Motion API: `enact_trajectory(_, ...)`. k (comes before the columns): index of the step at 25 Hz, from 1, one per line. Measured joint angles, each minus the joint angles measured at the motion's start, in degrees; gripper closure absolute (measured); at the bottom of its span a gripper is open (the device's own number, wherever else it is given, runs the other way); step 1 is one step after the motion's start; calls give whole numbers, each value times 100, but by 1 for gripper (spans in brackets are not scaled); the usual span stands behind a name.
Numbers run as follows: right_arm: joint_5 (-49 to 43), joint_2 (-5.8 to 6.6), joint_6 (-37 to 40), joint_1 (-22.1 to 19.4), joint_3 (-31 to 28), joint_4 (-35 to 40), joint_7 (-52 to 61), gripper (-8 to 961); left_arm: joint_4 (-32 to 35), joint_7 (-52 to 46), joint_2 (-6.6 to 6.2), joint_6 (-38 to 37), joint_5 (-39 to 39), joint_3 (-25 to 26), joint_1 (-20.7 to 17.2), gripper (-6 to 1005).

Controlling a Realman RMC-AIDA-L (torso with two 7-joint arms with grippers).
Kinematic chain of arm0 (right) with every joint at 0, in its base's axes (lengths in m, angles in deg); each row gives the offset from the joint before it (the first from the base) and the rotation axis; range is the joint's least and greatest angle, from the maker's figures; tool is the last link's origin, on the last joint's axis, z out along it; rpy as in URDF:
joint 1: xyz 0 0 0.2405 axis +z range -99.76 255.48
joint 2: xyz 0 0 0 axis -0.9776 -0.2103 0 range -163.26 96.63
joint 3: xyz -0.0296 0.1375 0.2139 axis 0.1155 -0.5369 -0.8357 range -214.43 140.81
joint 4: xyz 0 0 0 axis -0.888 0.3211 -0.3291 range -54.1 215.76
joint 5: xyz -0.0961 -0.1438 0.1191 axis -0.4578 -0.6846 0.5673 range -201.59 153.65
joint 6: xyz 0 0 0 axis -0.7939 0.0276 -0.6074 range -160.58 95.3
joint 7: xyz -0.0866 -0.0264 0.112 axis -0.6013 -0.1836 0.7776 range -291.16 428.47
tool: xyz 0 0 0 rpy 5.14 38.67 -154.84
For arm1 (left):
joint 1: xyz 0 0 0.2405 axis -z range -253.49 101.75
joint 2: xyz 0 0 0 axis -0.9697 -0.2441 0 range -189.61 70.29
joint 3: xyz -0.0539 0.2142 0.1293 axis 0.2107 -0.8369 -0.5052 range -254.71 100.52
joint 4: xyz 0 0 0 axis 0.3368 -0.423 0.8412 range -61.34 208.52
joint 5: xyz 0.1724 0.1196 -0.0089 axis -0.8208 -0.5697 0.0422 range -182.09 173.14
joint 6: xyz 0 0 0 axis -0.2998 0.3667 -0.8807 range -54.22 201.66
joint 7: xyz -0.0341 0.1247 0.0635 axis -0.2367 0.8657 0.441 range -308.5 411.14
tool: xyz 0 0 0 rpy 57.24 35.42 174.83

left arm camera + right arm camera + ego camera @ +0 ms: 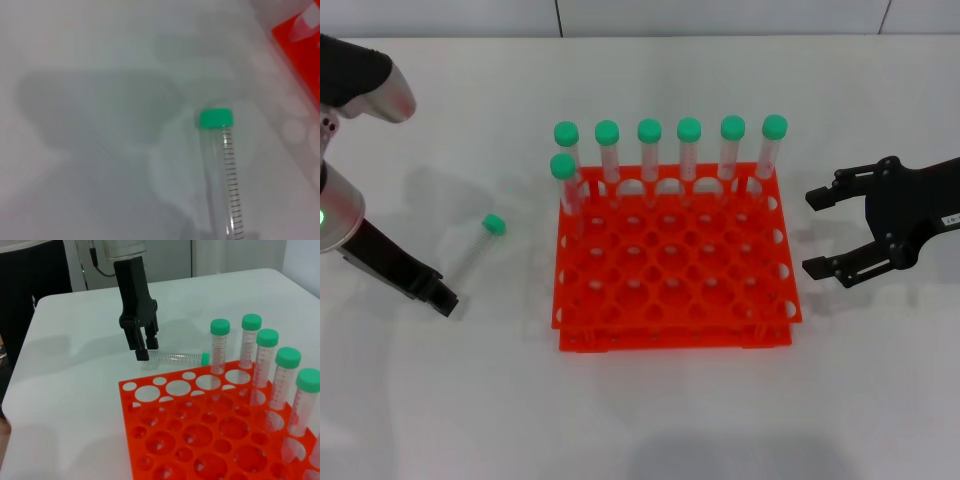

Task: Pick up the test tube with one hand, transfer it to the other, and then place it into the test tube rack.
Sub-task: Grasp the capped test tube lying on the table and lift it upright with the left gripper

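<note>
Along the lower part of the head view, bare white table is being shown, with nothing resting on it. Just above that, at centre frame, the test tube rack is being seen flat on the table, its front rows of holes unfilled.

At lower left of the same frame, the left gripper is being held low beside the table, its tip just next to the clear bottom end of the test tube. The tube is lying on its side to the left of the rack, well apart from it, with its green cap pointing up-frame. In the right wrist view, the black fingers are being shown partly open at that end of the tube; whether the tube is actually being pinched cannot be told.

At right of the head frame, the right gripper is being held beside the rack, jaws wide apart and nothing between them.

Farther back, seven other green-capped tubes are being kept upright along the rack's rear and left edge.

The first step, the pick-up by the left hand, is judged to be in hand, with the handover and placing not yet done. For the next move, a firm hold on the tube's body is being called for, then a lift clear of the table toward the waiting right gripper.
</note>
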Motion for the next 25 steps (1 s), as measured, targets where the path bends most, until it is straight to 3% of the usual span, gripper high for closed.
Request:
enact_trajectory(19,0,-25,-2,0,45,1,1,83,-37,-49,0,117,-24,-31,12,552)
enact_trajectory(25,1,-27,-1,0,54,1,0,83,-377,-56,-3,227,-30,-31,142,675)
